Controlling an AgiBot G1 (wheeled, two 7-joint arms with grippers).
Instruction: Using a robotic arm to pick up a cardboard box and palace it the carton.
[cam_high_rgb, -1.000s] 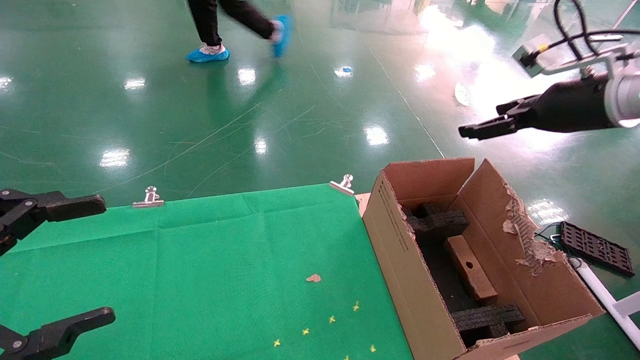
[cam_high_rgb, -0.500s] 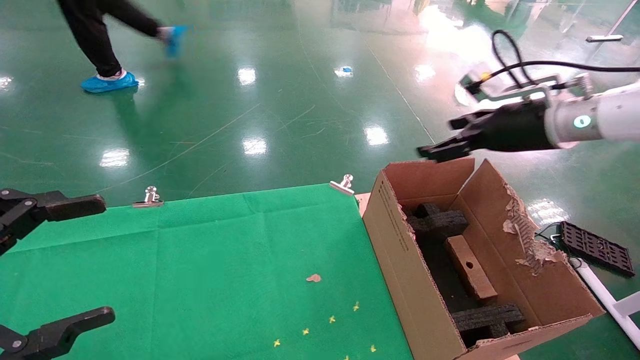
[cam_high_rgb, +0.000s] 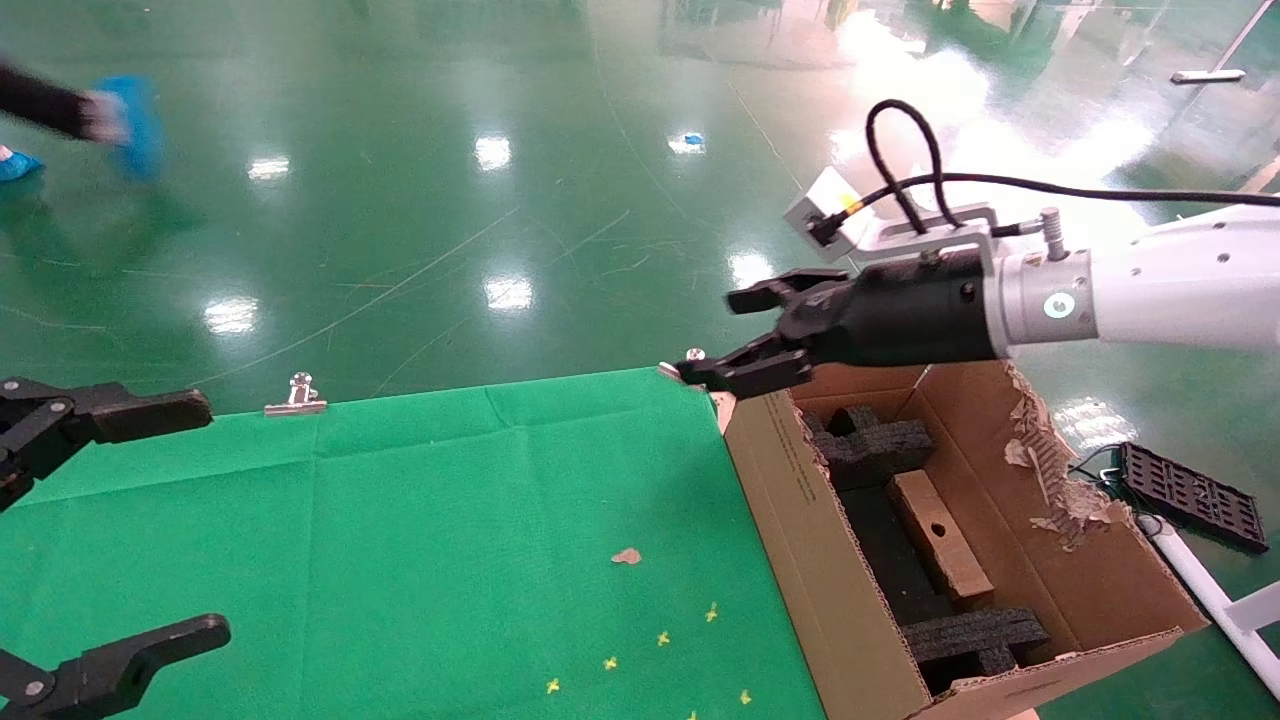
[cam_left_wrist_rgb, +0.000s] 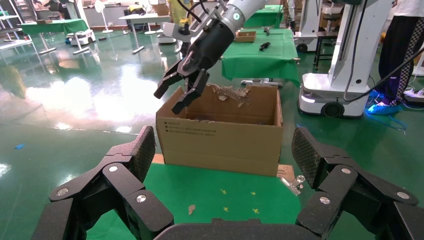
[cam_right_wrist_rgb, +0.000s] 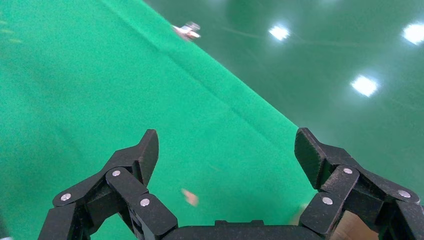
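Observation:
The carton stands open at the right edge of the green cloth, also seen in the left wrist view. Inside it the small cardboard box with its round hole lies between black foam inserts. The robotic arm's right gripper hangs open and empty above the carton's far left corner, over the cloth's back corner. From the left wrist it shows above the carton's rim. My left gripper stays open and empty at the left edge.
The green cloth is held by metal clips along its back edge. A cardboard scrap and yellow crosses lie on it. A black tray sits on the floor to the right. A person's blue-covered foot is far left.
The right arm has swung left from the upper right to above the carton's far left corner, gripper still open. The person has walked off to the left.

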